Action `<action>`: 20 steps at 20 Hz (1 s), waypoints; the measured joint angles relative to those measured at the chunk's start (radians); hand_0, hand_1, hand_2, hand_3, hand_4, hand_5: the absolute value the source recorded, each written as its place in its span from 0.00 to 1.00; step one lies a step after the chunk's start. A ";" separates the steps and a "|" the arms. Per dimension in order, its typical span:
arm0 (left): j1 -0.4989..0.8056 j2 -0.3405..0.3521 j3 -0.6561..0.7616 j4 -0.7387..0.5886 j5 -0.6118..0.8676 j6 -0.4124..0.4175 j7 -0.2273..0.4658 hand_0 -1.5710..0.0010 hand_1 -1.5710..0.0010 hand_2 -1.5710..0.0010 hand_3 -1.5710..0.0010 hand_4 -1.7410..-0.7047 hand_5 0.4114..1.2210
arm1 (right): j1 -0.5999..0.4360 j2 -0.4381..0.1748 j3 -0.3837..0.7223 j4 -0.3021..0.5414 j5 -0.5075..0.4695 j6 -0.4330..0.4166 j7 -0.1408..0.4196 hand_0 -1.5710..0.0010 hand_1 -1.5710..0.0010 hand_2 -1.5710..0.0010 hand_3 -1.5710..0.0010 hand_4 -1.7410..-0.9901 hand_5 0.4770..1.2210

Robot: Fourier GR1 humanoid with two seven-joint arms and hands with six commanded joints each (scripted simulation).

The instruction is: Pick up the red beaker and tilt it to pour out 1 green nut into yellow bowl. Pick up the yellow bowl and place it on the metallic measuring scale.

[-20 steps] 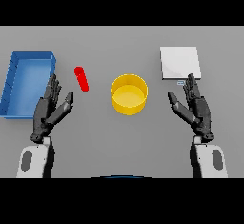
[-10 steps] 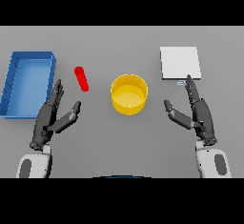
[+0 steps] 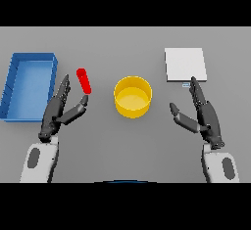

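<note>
We work across a grey counter [image 3: 125, 43], and nothing of the job is done yet as far as we can see. The blue tray [image 3: 29, 84] sits at the far left, and the flat square scale [image 3: 185, 63] lies bare at the far right. The yellow bowl [image 3: 132, 96] stands in the middle, well apart from the scale; we can make out no nut inside it. Our left hand [image 3: 60, 109] has its fingers straight and spread, holding nothing, thumb tip just beside the red beaker [image 3: 84, 80], which stands upright between tray and bowl. Our right hand [image 3: 202, 114] waits open and empty just below the scale. Grasping, pouring and moving the bowl all remain.
</note>
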 measured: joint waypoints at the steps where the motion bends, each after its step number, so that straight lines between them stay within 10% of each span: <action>1: -0.016 -0.005 0.003 0.021 -0.004 0.007 -0.013 1.00 1.00 1.00 1.00 0.51 0.31 | 0.004 -0.007 -0.007 -0.009 -0.011 0.007 -0.022 1.00 1.00 1.00 1.00 0.60 0.19; 20: -0.437 -0.027 0.132 0.586 -0.027 0.096 -0.208 1.00 1.00 0.97 0.98 0.38 0.39 | -0.008 -0.002 -0.011 0.009 0.013 -0.017 0.012 1.00 1.00 1.00 1.00 0.59 0.23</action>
